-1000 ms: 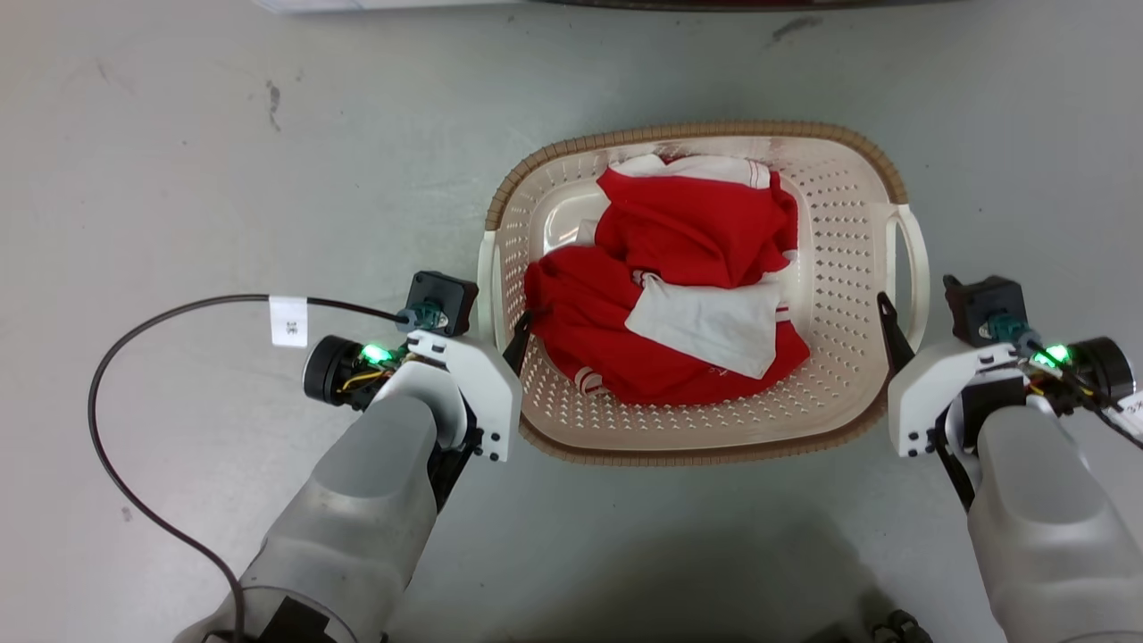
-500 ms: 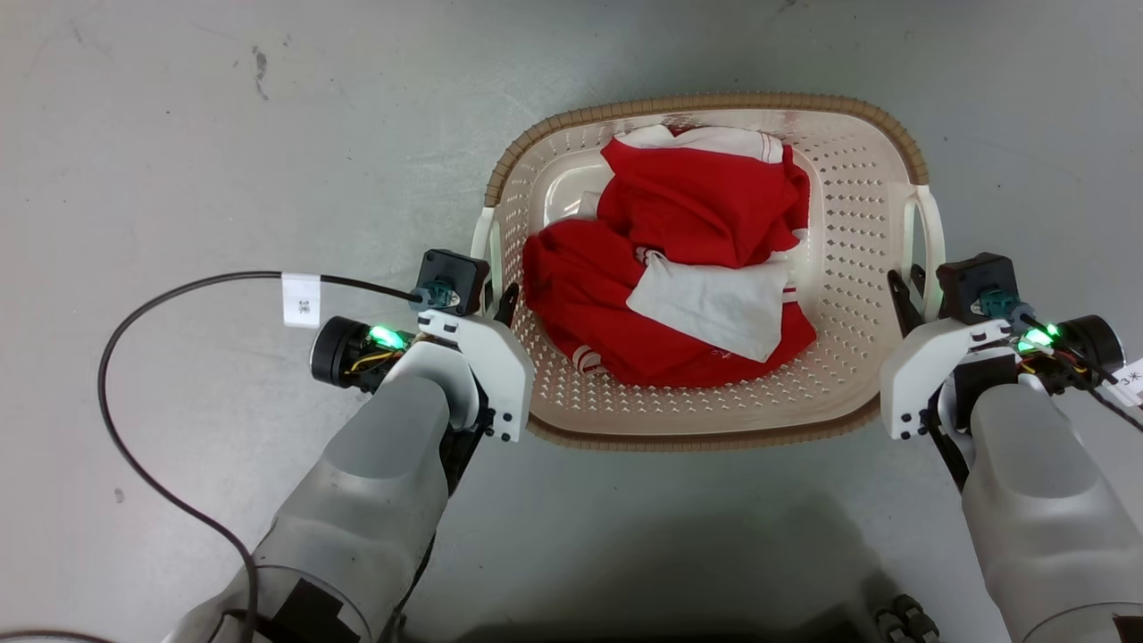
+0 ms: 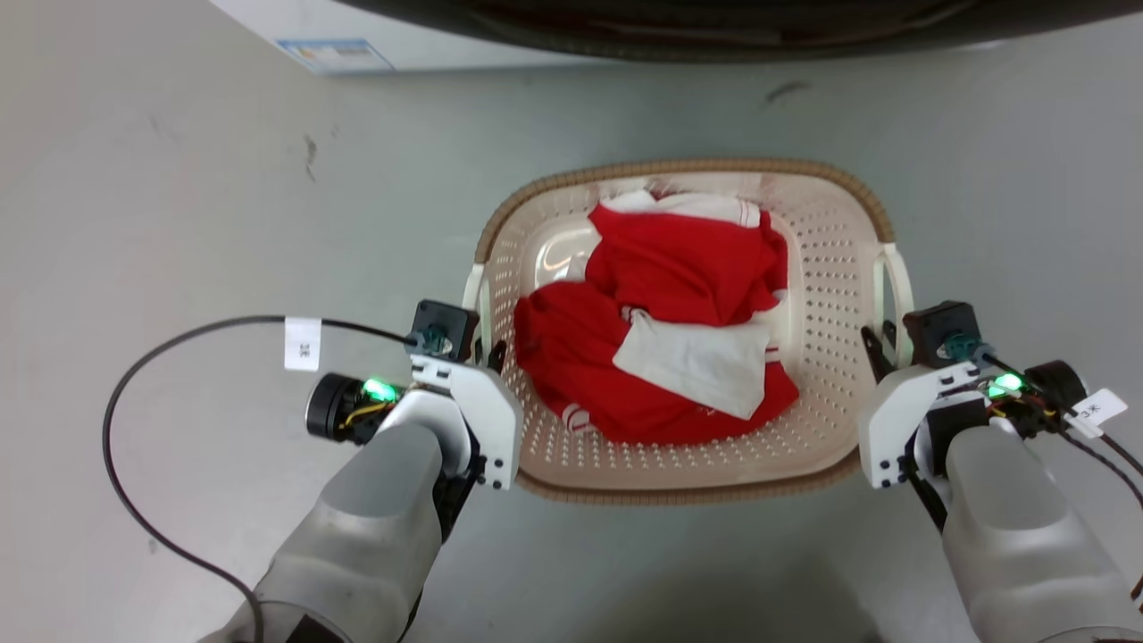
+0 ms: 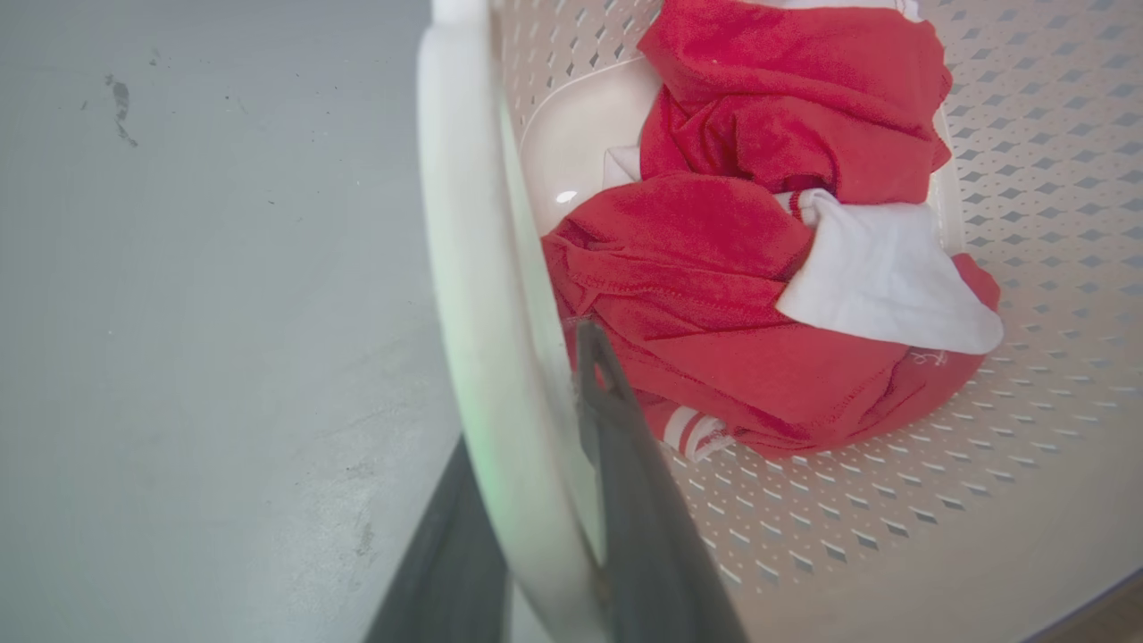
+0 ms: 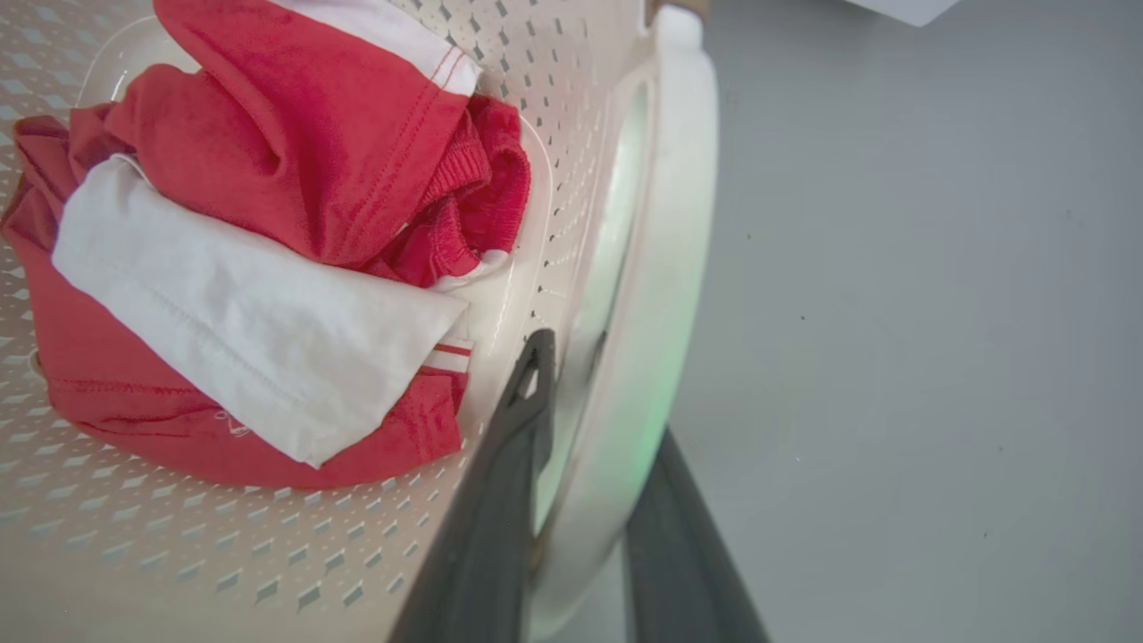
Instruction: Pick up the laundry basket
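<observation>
Grip on both sides: we see left gripper (image 4: 527, 446) and right gripper (image 5: 598, 402) each clamping a white loop handle (image 4: 464, 196) of the cream perforated plastic laundry basket (image 3: 835, 268).

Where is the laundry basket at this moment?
In the head view the laundry basket is centre frame, between the left gripper and the right gripper, whose fingers straddle its side handles; a white appliance lies beyond it at the top edge.
</observation>
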{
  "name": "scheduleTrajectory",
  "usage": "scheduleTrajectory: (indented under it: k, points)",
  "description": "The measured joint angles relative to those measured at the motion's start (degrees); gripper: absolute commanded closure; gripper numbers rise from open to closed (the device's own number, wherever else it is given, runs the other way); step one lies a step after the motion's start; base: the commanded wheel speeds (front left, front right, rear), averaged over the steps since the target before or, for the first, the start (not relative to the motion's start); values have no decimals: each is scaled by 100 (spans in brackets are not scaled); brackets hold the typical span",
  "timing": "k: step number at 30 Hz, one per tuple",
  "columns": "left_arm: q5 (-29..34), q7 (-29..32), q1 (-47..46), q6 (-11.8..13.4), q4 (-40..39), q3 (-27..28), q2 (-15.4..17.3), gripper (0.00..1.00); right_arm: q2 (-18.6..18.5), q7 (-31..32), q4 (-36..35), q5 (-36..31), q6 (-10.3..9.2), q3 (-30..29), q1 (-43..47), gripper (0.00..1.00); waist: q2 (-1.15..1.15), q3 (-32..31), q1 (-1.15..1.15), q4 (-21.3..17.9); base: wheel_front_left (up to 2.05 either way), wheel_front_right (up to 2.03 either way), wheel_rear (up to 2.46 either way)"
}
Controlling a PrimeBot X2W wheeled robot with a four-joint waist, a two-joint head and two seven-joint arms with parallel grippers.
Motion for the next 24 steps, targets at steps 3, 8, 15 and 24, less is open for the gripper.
scheduleTrajectory:
  k: [3,8,15,24]
  points:
    - [-99,70,114,-11,41,-30,2,100,25,1,141,-49,0,18,33,100,0,-257,0,20,0,0,0]
    - [-244,224,291,-55,99,-89,3,100,54,3,398,-89,-1,22,130,100,0,-700,0,47,0,0,0]
    - [-435,736,500,-147,194,-149,19,100,114,226,604,-91,-2,248,311,100,0,-1543,0,108,0,0,0]
    - [-595,1323,621,-203,220,-204,96,100,147,873,634,426,-4,917,498,100,0,-2151,-1,118,0,0,0]
